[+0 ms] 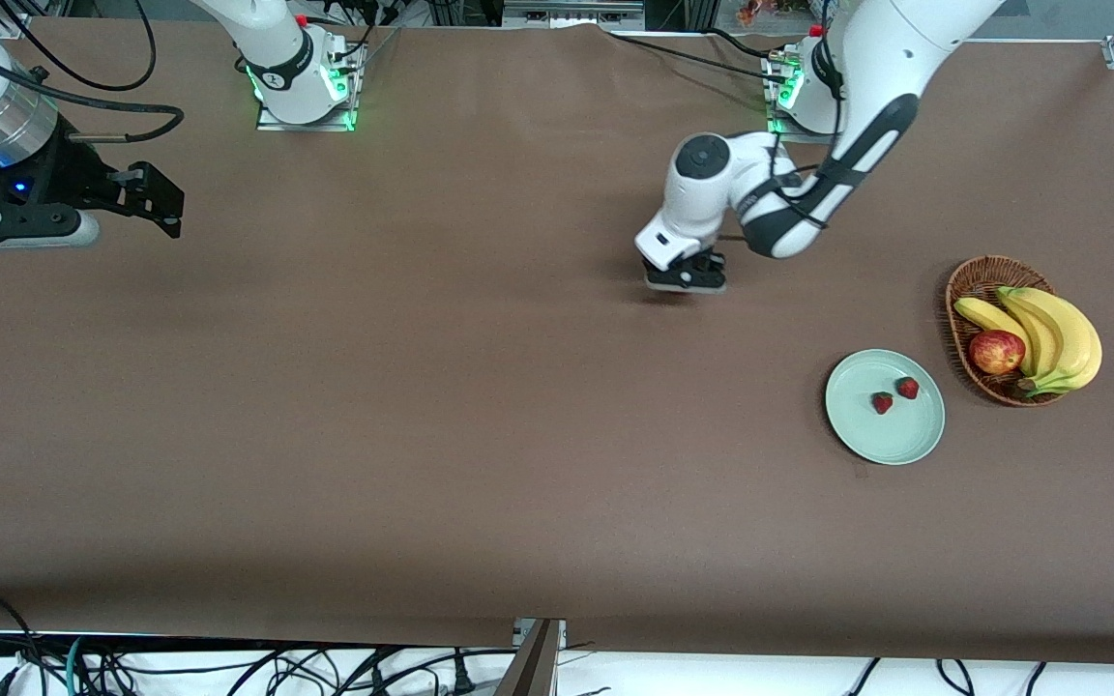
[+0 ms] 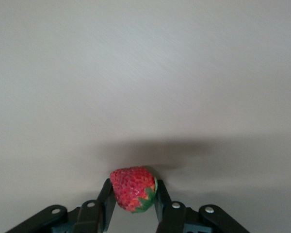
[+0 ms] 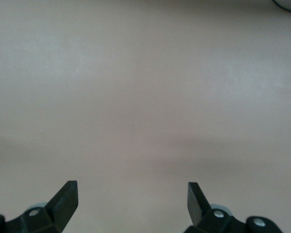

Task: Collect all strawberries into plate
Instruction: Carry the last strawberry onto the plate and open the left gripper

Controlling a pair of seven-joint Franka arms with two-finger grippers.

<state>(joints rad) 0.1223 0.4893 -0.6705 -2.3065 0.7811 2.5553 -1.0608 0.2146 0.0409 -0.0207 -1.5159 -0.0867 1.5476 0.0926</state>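
Nearest the front camera we see the plate (image 1: 885,406), a round, shallow, pale mint-green dish with a raised glossy rim, lying toward the left arm's end of the table (image 1: 422,435). Two strawberries rest on it, close together but apart: one small red berry (image 1: 882,402) and a second (image 1: 907,388) slightly farther from the camera. Just beside the plate, a little farther off, sits a brown wicker basket (image 1: 965,290) holding a red-yellow apple (image 1: 996,352) and a bunch of bananas (image 1: 1060,333).

Farther from the camera, we find the left gripper (image 1: 685,280) low over bare brown table, well apart from the plate. In the left wrist view its fingers (image 2: 161,199) are clamped on the third strawberry (image 2: 132,188), a bright red, seed-dimpled berry with its green leafy cap turned to one side.

The right gripper (image 1: 156,198) waits at the right arm's end of the table; in the right wrist view its fingers (image 3: 68,196) stand wide apart over bare table.
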